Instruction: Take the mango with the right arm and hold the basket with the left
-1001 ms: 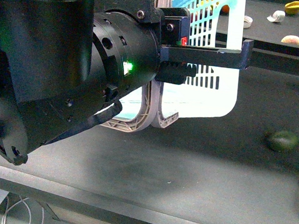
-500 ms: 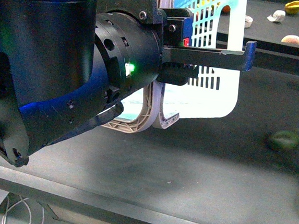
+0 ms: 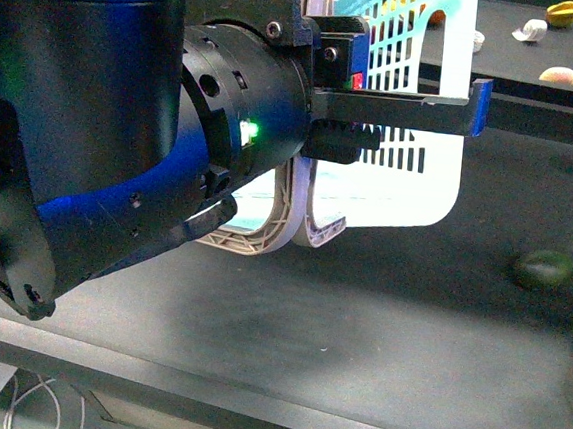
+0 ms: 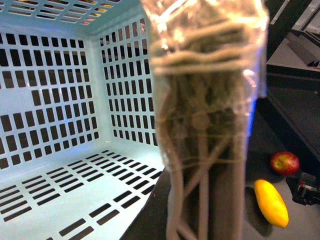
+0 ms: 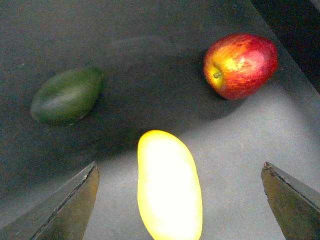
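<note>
- Front view: dark matte desk (image 3: 308,317) from edge to edge, dimly lit; a few small items (image 3: 558,75) on a further dark surface at the back, too small to name.
- Black bulk of the left arm (image 3: 122,140) across the near left of the frame, with a green light lit on its wrist.
- Left gripper (image 3: 415,120) reaching to the right, clenched on the grey-brown handles (image 3: 291,220) of the basket (image 3: 419,186).
- Basket tipped, with one slotted turquoise wall brightly lit and facing the camera; lifted or resting on the desk, impossible to tell.
- Dark green fruit (image 3: 543,269) on the desk, well to the right of the basket and blurred.
- Left wrist view: straight into the basket's slotted turquoise interior (image 4: 60,100).
- Handles very close to the lens and out of focus, bundled in something clear and shiny, hiding the fingers behind them.
- Outside the basket, on the desk: yellow mango (image 4: 271,202) and a red apple (image 4: 285,162), near each other but apart.
- Right wrist view: right gripper (image 5: 181,202) released, jaws spread wide, one to either side of the mango.
- Mango lying lengthwise on the desk between them, touched by neither.
- Apple beyond the mango's far end to one side, dark green fruit to the other; all three apart.
</note>
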Robot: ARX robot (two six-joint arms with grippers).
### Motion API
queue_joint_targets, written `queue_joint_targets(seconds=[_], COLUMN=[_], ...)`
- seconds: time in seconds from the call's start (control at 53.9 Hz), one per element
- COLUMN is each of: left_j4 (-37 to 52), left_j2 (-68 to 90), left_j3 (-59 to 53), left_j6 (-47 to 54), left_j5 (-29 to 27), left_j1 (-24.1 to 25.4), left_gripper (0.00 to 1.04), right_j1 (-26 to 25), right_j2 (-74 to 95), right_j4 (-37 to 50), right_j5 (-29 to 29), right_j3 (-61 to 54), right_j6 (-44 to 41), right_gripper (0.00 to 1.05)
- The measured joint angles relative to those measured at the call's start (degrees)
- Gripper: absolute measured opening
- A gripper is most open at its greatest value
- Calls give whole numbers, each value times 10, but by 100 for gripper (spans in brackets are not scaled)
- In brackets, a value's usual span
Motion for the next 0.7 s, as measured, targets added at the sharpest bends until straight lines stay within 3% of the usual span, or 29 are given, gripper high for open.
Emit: queue_joint_targets(seconds=[0.704], left_j4=[0], left_j2=[0], left_j3=[0], left_j6=[0], left_j5=[0], left_j1=[0], left_gripper=[5], right_j1=[33], right_j2=[126], right_j4=[-33], right_j5=[49], right_j3=[107], right_j6=[38], right_gripper=[96])
